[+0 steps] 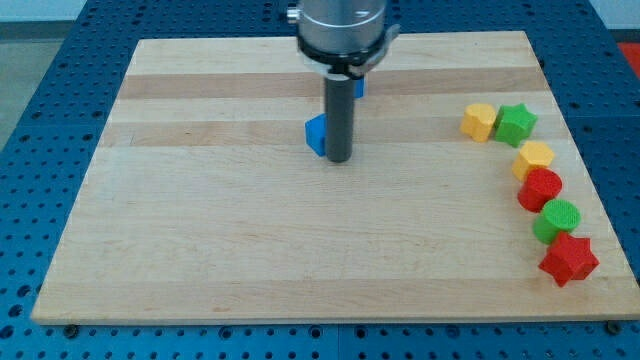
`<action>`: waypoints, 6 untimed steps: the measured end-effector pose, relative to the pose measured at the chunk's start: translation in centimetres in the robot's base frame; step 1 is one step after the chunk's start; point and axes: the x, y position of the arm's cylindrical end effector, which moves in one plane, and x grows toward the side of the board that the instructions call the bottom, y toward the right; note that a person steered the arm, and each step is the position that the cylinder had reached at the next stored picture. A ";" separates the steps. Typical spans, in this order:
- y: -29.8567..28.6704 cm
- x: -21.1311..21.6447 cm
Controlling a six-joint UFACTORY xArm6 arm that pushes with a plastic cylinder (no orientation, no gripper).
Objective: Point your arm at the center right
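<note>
My tip (340, 159) rests on the wooden board (220, 230), near the top centre. A blue block (316, 134) sits just left of the rod, touching or nearly touching it. A second blue block (359, 87) shows behind the rod, mostly hidden. At the view's right, several blocks form a curved line: a yellow block (479, 121), a green star (516, 123), a yellow block (534, 157), a red round block (540, 188), a green round block (556, 220) and a red star (568, 260). My tip is far left of them.
The board lies on a blue perforated table (40, 120). The arm's grey end housing (341, 30) hangs over the board's top edge.
</note>
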 end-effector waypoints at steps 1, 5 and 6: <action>-1.6 -1.2; 17.1 -12.7; 26.9 -11.5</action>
